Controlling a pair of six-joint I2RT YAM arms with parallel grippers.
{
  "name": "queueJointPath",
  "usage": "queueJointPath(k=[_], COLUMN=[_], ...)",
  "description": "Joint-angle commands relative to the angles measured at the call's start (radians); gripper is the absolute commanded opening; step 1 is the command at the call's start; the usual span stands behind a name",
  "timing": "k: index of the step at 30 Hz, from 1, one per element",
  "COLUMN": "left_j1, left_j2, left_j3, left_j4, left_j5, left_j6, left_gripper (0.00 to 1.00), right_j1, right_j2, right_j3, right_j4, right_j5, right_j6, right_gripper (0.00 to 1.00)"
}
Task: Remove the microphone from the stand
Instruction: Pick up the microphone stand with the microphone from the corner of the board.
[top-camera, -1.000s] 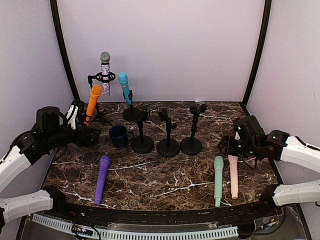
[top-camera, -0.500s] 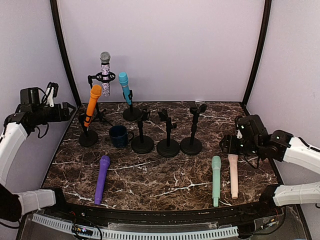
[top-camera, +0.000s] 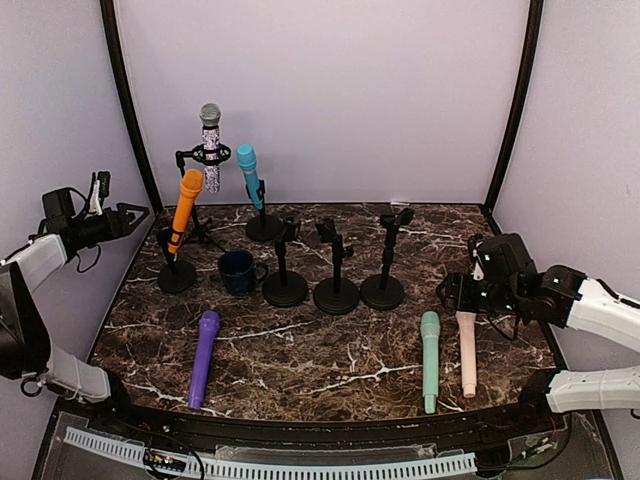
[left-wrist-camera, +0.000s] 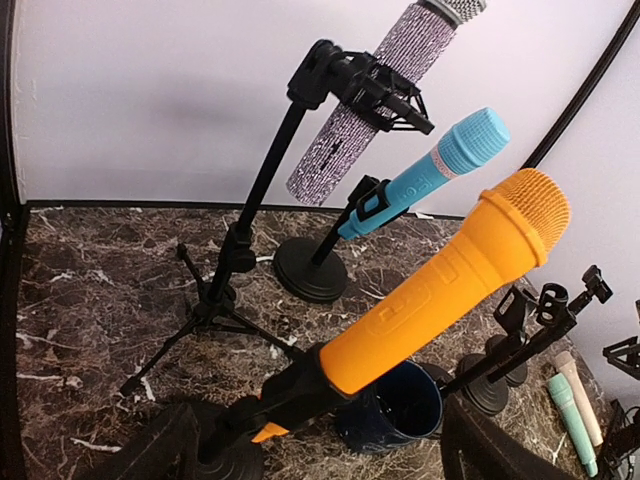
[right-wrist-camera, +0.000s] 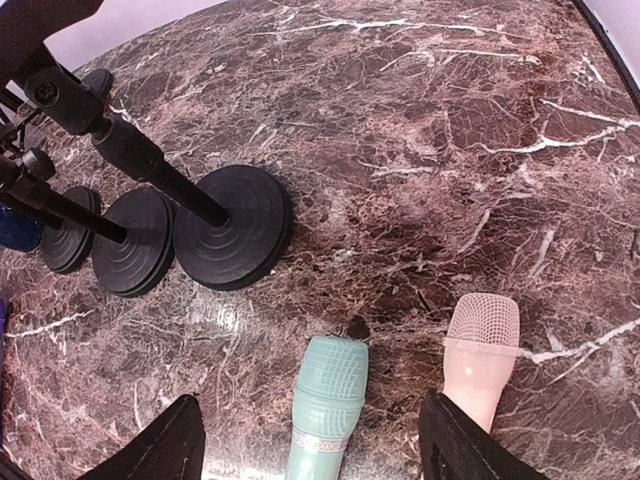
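An orange microphone (top-camera: 185, 208) leans in the clip of a short black stand (top-camera: 177, 276) at the left of the table. My left gripper (top-camera: 132, 215) hovers open just left of it, level with the upper handle, touching nothing. In the left wrist view the orange microphone (left-wrist-camera: 450, 270) runs diagonally above and between my fingers (left-wrist-camera: 150, 450), with the left gripper (left-wrist-camera: 320, 462) open short of its clip. My right gripper (top-camera: 457, 291) is open over the heads of a green microphone (top-camera: 430, 358) and a pink microphone (top-camera: 466, 350) lying on the table. The right gripper (right-wrist-camera: 310, 452) straddles the green microphone (right-wrist-camera: 325, 410).
A glittery silver microphone (top-camera: 210, 150) sits in a tripod stand and a blue microphone (top-camera: 249, 175) in a round-base stand behind. A navy mug (top-camera: 238, 272) and three empty stands (top-camera: 336, 290) fill the middle. A purple microphone (top-camera: 203, 357) lies front left.
My left arm has lifted from low beside the orange microphone's stand and swung back to the left wall, now level with the handle. The green microphone has shifted slightly left.
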Motion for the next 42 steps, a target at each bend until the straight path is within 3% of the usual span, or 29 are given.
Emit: queueJointPath(k=[1, 9, 18, 30, 42], left_j1=[0.018, 0.011, -0.079, -0.081, -0.081], left_j2=[0.097, 0.219, 0.329, 0.269, 0.193], left_j3=[-0.017, -0.043, 0.025, -0.010, -0.059], left_j4=[0.209, 0.287, 0.165, 0.033, -0.026], left_j5=[0.203, 0.222, 0.168, 0.074, 0.021], left_j6=[-0.070, -0.063, 0.029, 0.123, 0.148], left_gripper=[0.85, 0.85, 0.83, 0.79, 0.60], right_j1=[-0.005, -0.005, -0.005, -0.005, -0.005], right_j2=[-0.017, -0.009, -0.019, -0.107, -0.107], right_j3=[-0.017, -0.005, -0.004, -0.044, -0.054], right_j4=[0.041, 0.048, 0.043, 0.024, 0.034], right_j5=[-0.022, -0.027, -0.040, -0.033, -0.038], right_j6=[-0.006, -0.008, 0.003, 0.025, 0.031], right_gripper=[0.75, 0.75, 0.75, 0.75, 0.75])
